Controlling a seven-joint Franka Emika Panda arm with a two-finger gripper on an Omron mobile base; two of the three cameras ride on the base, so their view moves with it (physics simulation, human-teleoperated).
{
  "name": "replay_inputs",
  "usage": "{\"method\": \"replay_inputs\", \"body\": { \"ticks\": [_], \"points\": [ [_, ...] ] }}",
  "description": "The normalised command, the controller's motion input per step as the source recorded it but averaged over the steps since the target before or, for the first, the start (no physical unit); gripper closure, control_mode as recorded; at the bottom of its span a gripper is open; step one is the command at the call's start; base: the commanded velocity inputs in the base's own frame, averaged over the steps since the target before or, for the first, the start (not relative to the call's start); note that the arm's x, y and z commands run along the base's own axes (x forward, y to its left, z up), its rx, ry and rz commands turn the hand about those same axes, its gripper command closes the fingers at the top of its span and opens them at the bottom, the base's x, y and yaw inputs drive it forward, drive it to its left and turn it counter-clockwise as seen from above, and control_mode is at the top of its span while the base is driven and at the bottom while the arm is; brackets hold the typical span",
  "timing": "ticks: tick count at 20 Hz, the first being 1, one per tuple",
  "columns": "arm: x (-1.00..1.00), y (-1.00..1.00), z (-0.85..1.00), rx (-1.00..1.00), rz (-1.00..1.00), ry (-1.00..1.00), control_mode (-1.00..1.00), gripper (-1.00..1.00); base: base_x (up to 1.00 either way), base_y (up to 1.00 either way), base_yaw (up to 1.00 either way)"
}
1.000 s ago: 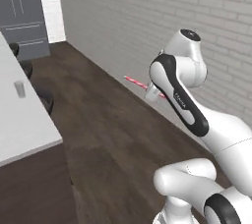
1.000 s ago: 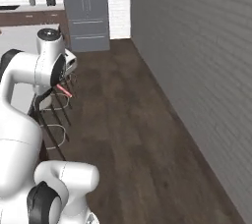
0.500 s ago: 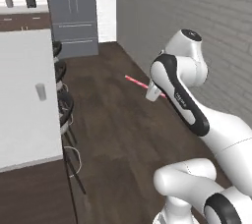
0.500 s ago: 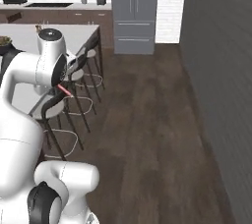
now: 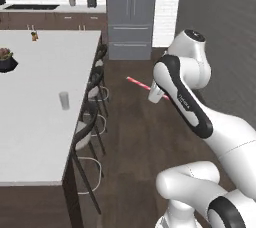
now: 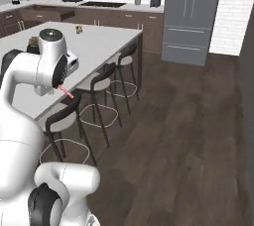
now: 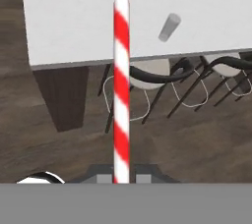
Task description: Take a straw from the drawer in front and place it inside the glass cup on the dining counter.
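Dark wood flooring beside the white dining counter (image 5: 45, 137); the glass cup (image 5: 64, 100) stands centre-left. Gripper (image 7: 122, 178), jaws pinched shut on the straw, holds it mid-frame. Looks light, stiff, slippery.

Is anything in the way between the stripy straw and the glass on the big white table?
Nothing visible blocks it. The end effector holds the straw out over the floor beside the dining counter. The stools sit lower, tucked at the counter's edge, and the glass cup stands alone on bare white top.
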Motion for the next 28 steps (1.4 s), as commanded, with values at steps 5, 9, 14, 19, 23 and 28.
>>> {"method": "replay_inputs", "body": {
  "ticks": [5, 9, 14, 19, 23, 28],
  "points": [
    [0.00, 0.00, 0.00, 0.00, 0.00, 0.00, 1.00, 1.00, 0.79, -0.44, 0.51],
    [0.00, 0.00, 0.00, 0.00, 0.00, 0.00, 1.00, 1.00, 0.69, -0.44, 0.52],
    [0.00, 0.00, 0.00, 0.00, 0.00, 0.00, 1.00, 1.00, 0.62, -0.44, 0.53],
    [0.00, 0.00, 0.00, 0.00, 0.00, 0.00, 1.00, 1.00, 0.63, -0.40, 0.55],
    [0.00, 0.00, 0.00, 0.00, 0.00, 0.00, 1.00, 1.00, 0.54, -0.31, 0.52],
    [0.00, 0.00, 0.00, 0.00, 0.00, 0.00, 1.00, 1.00, 0.48, -0.19, 0.49]
  ]
}}
